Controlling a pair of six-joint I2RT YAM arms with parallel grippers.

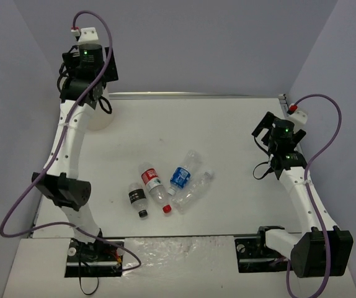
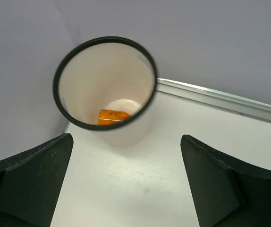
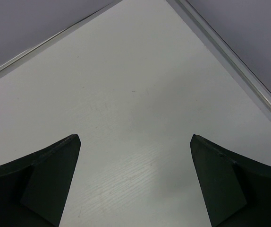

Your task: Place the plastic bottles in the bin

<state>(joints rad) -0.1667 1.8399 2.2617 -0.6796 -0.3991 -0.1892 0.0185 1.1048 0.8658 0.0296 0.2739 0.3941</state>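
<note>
Orange bottle (image 2: pixel 113 117) lies inside the bin (image 2: pixel 102 80) at the counter's far-left corner; four other bottles (image 1: pixel 158 186) lie toward the near edge. Left gripper (image 2: pixel 126 139) and right gripper (image 3: pixel 135 137): fingers apart, empty.

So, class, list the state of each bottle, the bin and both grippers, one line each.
Tall white cylindrical bin: upright, holds one bottle.
Small orange plastic bottle: inside bin.
Black-labelled bottle: lying down.
Red-labelled bottle: lying down.
Blue-labelled clear bottle: lying down.
Plain clear bottle: lying down.
Left gripper: open, empty.
Right gripper: open, empty.
</note>
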